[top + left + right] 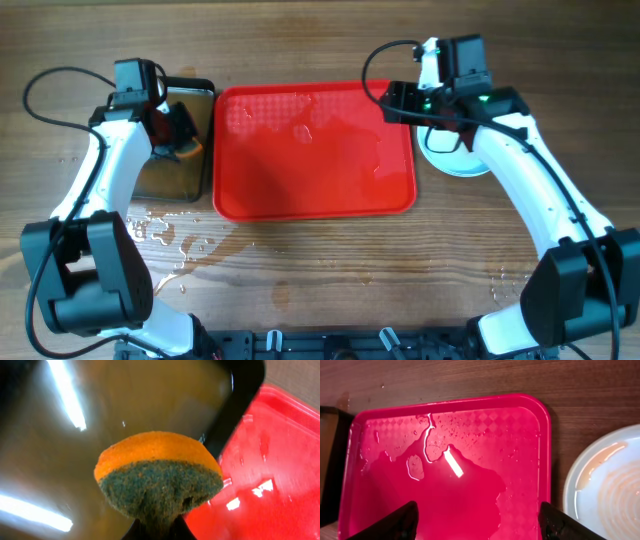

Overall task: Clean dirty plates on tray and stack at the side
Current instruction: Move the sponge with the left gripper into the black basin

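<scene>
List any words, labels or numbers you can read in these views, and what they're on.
None readable. The tray, plates, black pan and sponge show no words, labels, brands or numbers in any view.

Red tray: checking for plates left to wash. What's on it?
Only pooled water and droplets on the tray, no plate. A pale plate sits beside it, partly covered by the right arm; any beneath it are hidden.

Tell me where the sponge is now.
In the overhead view the sponge is at the left, held by the left gripper over the black pan, beside the tray.
</scene>
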Motion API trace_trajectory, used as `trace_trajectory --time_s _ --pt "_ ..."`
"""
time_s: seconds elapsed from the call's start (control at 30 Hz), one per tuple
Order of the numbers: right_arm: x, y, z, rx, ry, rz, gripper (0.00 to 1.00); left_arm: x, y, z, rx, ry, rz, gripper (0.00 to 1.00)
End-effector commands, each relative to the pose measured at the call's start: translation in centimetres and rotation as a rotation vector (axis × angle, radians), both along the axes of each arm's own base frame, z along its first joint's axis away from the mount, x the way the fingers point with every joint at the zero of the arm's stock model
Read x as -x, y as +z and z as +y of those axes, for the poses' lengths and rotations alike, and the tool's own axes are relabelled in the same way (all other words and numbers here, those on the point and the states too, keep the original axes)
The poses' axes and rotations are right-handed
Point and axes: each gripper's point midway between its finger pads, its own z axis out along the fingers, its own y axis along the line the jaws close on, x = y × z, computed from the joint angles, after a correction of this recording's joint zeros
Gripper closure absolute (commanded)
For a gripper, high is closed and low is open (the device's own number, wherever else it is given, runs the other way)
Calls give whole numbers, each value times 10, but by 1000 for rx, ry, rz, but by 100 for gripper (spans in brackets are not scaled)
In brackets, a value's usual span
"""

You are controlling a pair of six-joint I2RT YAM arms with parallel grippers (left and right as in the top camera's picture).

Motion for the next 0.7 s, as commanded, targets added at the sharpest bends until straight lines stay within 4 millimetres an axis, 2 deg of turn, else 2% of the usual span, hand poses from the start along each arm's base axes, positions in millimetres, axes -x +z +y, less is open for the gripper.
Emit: trace_trajectory --time_s 0.0,0.07,0.17,0.27,0.33,0.5,0.57,0.67 --pt "-6 -14 3 49 -13 16 22 -8 2 24 -115 -23 -27 94" --pt "-6 -18 3 52 -12 25 21 -9 -3 28 -117 -21 -20 91" --pt "-6 -19 3 54 -11 26 21 -9 -8 31 -115 -15 -10 74" --pt "-8 -18 3 52 -11 19 21 -9 -8 30 -115 -15 -10 65" --pt "-8 -18 3 52 -11 18 21 -9 -9 30 -114 -15 -9 53" --pt "-7 -18 3 53 -9 19 20 -9 -8 30 -114 -15 -10 40" --pt "-7 -19 3 56 -2 18 20 -7 -4 30 -114 -15 -10 38" --pt "-7 -18 4 67 24 9 19 -2 17 29 -115 -15 -16 32"
